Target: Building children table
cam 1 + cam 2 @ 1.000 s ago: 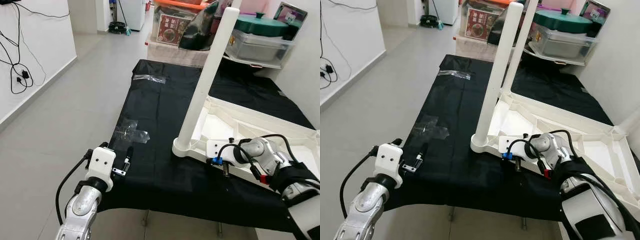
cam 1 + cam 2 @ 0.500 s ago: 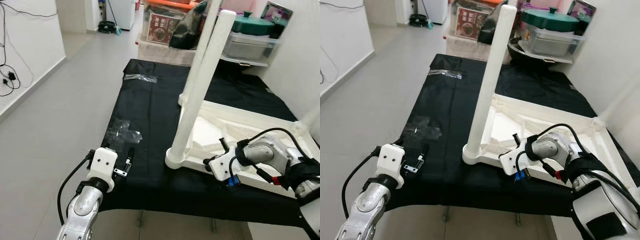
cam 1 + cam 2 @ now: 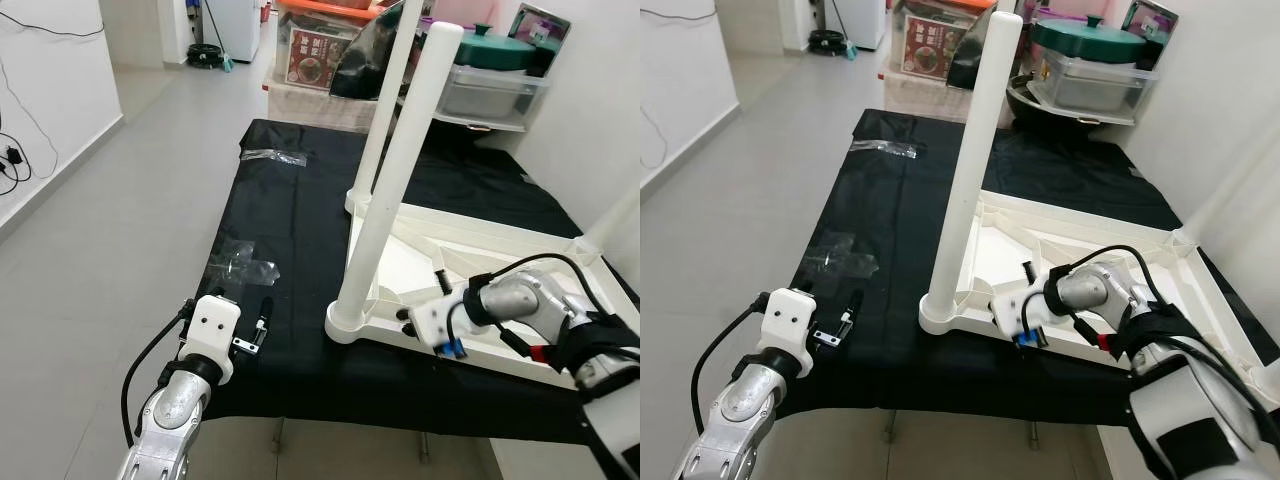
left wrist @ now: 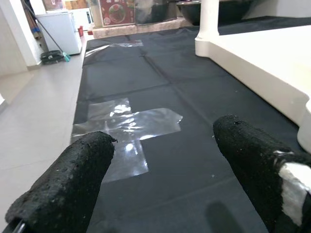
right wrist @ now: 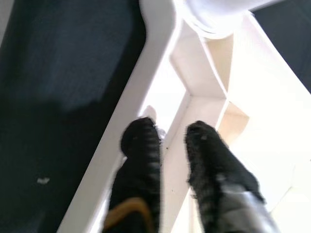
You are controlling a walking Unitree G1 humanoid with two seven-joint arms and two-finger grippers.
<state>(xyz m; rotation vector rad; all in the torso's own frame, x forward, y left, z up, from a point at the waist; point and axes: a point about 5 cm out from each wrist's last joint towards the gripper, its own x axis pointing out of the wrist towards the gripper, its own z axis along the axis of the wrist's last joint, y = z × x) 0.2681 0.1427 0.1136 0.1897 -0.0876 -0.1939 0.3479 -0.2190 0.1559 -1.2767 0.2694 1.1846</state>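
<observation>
Two black fingers (image 5: pixel 141 160) of our right end effector (image 5: pixel 167 145) hover apart over the upturned children's table top (image 3: pixel 500 235), at its near edge just beside the corner leg socket. That white leg (image 3: pixel 395 180) stands upright in the socket; a second leg (image 3: pixel 385 90) rises at the far corner. The top lies upside down on the black-covered table (image 3: pixel 300 220), toward our right side. Our left end effector (image 4: pixel 160 141) is spread wide, hovering low over the black cloth near the front left edge, touching nothing. Clear plastic wrap (image 4: pixel 126 124) lies flat just ahead of it; another clear bag (image 3: pixel 275 156) sits farther back. Storage bins (image 3: pixel 495 85) stand behind the table.
</observation>
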